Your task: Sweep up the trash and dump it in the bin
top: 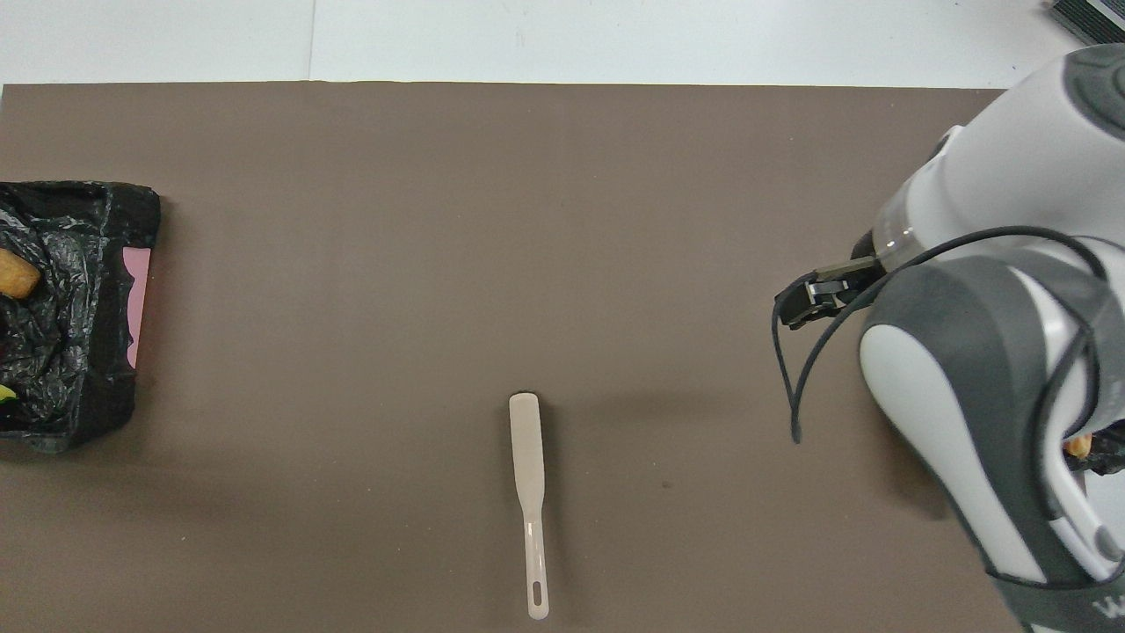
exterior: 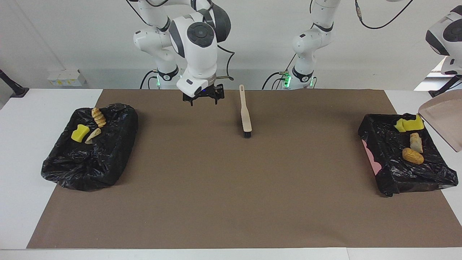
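The trash lies in two black-lined bins. The bin [exterior: 397,169] at the left arm's end holds yellow sponge pieces [exterior: 409,124], a beige lump [exterior: 416,142] and an orange-brown lump [exterior: 413,156]. Over its edge hangs the tilted, empty beige dustpan [exterior: 442,119], held up by my left arm; that gripper's fingers lie past the view's edge. The bin [exterior: 90,162] at the right arm's end holds a yellow sponge [exterior: 79,133], a twisted bread piece [exterior: 97,117] and a beige wedge [exterior: 93,136]. My right gripper [exterior: 203,101] hangs open and empty over the mat beside the brush [exterior: 246,115].
The brush [top: 530,501] lies flat on the brown mat [exterior: 231,187], bristle end pointing away from the robots. In the overhead view the right arm covers the bin at its end. The other bin [top: 70,308] shows an orange-brown lump [top: 16,274].
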`<act>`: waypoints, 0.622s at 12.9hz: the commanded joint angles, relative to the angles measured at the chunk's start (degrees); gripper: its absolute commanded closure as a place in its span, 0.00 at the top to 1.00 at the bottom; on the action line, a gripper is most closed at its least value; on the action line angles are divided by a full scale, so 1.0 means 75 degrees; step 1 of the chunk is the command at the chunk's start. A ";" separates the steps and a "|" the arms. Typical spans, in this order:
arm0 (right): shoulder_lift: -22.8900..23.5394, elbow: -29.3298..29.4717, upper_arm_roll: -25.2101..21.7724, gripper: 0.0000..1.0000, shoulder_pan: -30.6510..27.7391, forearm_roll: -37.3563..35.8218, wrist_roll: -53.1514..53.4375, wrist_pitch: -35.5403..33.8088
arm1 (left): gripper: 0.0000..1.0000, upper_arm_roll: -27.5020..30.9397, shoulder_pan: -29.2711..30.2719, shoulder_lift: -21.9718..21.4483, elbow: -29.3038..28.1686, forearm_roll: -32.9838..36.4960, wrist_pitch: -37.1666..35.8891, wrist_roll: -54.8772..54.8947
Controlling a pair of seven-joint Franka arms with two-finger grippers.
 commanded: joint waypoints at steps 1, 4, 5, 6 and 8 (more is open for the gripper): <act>0.0002 0.0185 0.0048 1.00 -0.0723 -0.0106 -0.0225 -0.0050 | 0.00 0.0040 -0.0572 -0.0186 -0.0156 -0.1041 -0.0937 -0.0556; -0.0126 0.0185 0.0071 1.00 -0.1369 -0.0071 -0.0156 0.0009 | 0.00 0.0040 -0.0784 -0.0198 -0.0156 -0.2809 -0.1792 -0.0851; -0.0417 0.0023 0.0060 1.00 -0.1382 -0.0070 -0.0050 -0.0003 | 0.00 0.0029 -0.0796 -0.0233 -0.0156 -0.3174 -0.2063 -0.1107; -0.0594 -0.0141 0.0060 1.00 -0.1406 -0.0059 0.0183 -0.0003 | 0.00 0.0006 -0.1005 -0.0256 -0.0167 -0.3456 -0.2286 -0.1608; -0.1004 -0.0376 0.0060 1.00 -0.1453 -0.0070 0.0256 -0.0003 | 0.00 0.0005 -0.1380 -0.0245 -0.0179 -0.4182 -0.2766 -0.2592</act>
